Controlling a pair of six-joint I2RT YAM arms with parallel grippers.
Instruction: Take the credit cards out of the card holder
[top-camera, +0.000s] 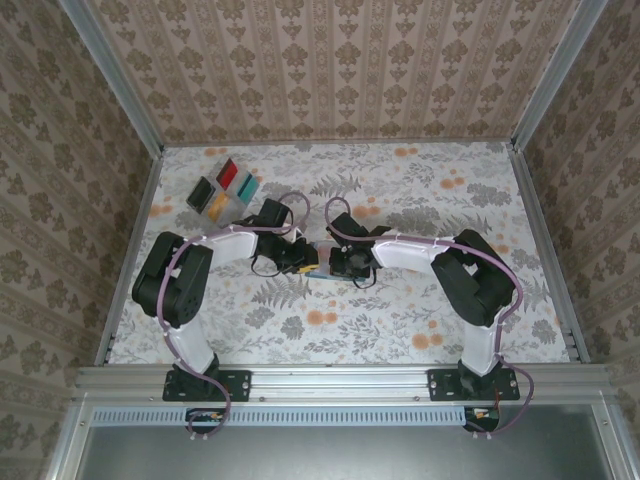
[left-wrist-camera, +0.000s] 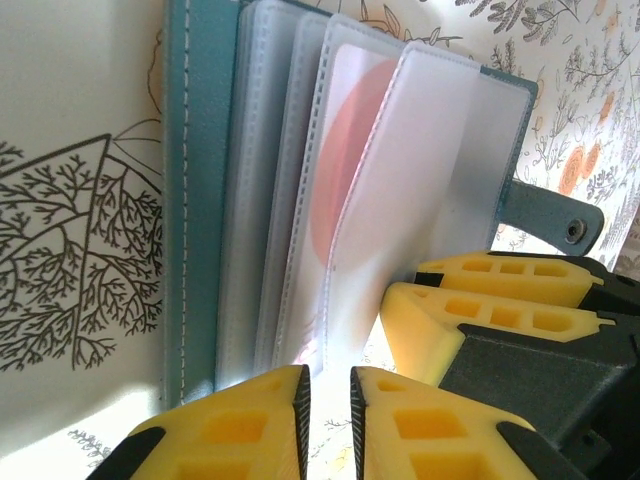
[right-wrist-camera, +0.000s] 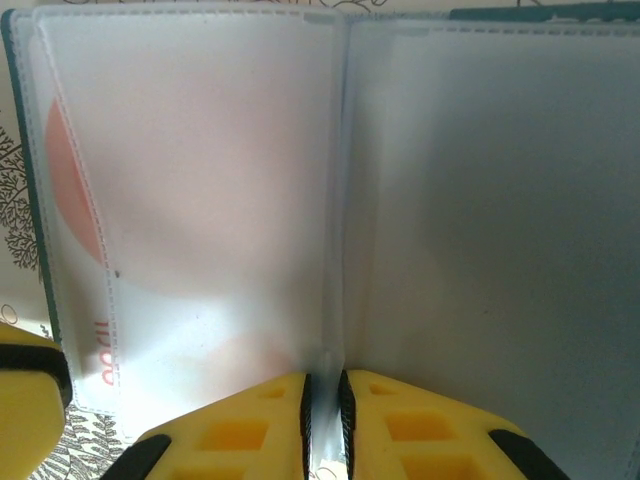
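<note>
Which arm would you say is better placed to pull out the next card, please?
Probably left: the right hand pinches a sleeve, holding the holder open, while the left hand faces the card.

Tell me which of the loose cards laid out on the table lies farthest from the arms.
The red card, at the back of the group; the black card, teal card and yellow-orange card all sit closer in.

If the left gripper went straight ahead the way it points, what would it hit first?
Probably the clear sleeves of the card holder, just ahead of the left gripper; depth is unclear.
</note>
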